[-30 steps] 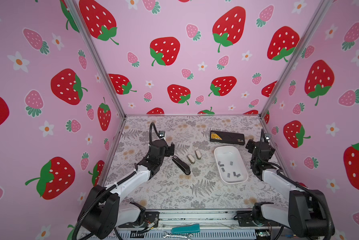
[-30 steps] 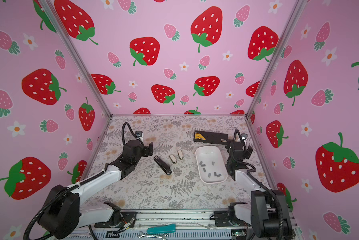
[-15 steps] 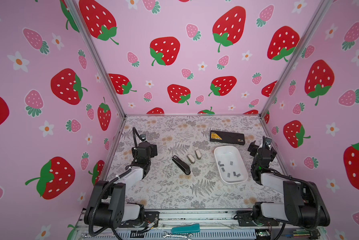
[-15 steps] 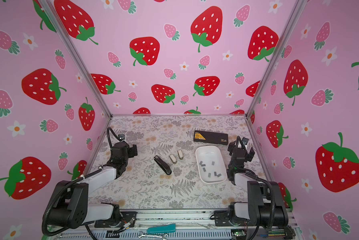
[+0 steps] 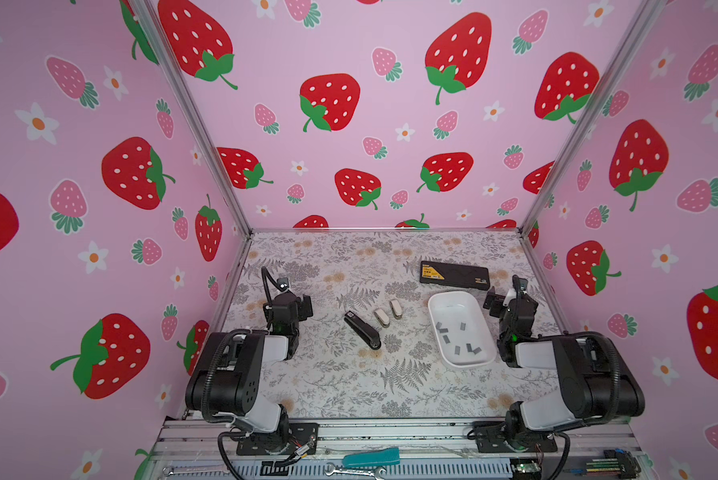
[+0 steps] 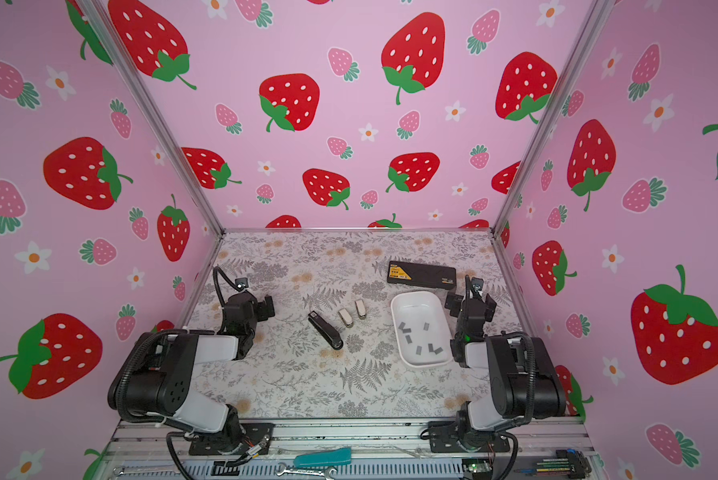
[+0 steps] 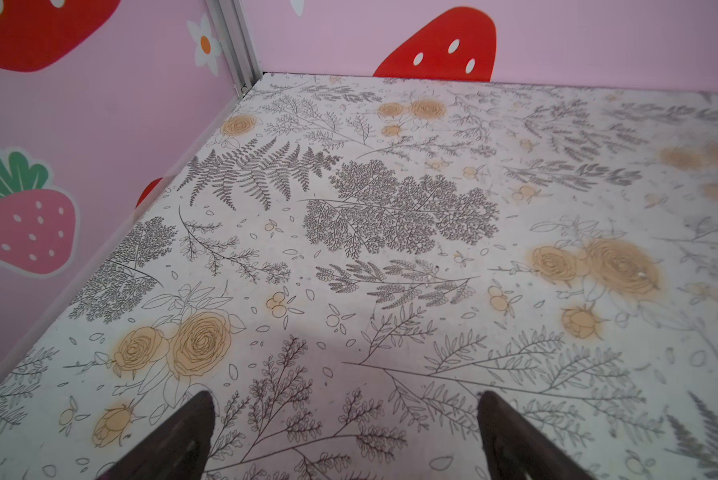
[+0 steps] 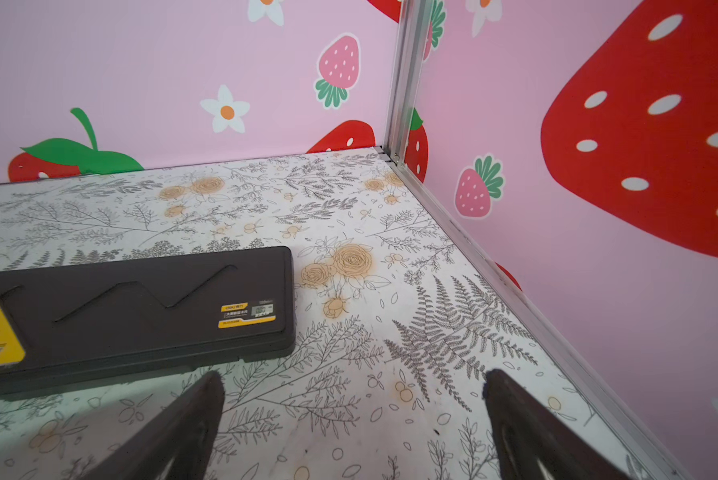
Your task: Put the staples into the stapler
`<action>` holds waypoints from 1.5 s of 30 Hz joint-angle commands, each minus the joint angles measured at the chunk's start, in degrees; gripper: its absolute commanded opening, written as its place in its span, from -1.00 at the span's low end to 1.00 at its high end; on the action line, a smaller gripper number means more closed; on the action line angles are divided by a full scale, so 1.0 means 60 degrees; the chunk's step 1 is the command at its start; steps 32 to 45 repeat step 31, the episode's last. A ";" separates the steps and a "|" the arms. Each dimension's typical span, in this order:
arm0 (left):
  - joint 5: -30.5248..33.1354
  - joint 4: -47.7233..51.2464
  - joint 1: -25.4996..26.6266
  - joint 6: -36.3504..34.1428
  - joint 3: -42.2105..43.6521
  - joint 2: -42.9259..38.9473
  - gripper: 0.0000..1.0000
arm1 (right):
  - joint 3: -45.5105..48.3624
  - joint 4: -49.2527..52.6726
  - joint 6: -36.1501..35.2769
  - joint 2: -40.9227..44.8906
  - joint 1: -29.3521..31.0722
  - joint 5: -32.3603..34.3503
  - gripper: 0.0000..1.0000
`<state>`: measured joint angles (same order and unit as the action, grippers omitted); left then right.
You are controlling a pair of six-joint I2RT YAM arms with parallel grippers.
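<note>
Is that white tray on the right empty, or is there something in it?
Not empty. The white tray holds the staples, several short grey strips lying loose on its floor, in both top views.

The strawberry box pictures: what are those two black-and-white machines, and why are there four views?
They are two robot arms, each ending in a two-fingered claw. Both top views come from two separate cameras overhead. The other two come from cameras on the wrists, looking past the left claw and the right claw. Both claws are open and hold nothing. On the table lie a black stapler, two small beige items, a black case and a white tray holding loose grey staples.
</note>
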<state>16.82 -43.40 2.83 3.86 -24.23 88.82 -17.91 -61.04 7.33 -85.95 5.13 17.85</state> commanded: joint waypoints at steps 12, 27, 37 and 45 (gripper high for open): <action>-0.0186 -0.0516 -0.0045 -0.0029 -0.0049 -0.0039 0.98 | 0.0733 -0.2244 -0.0600 -0.0585 0.0133 -0.0823 0.99; -0.0191 -0.0516 -0.0036 -0.0012 -0.0042 -0.0041 0.98 | 0.0546 -0.2059 -0.0954 -0.0701 0.0605 -0.0101 0.99; -0.0182 -0.0515 -0.0034 -0.0041 -0.0046 -0.0041 0.98 | 0.0559 -0.2057 -0.0973 -0.0691 0.0620 -0.0103 0.99; -0.0182 -0.0515 -0.0034 -0.0041 -0.0046 -0.0041 0.98 | 0.0559 -0.2057 -0.0973 -0.0691 0.0620 -0.0103 0.99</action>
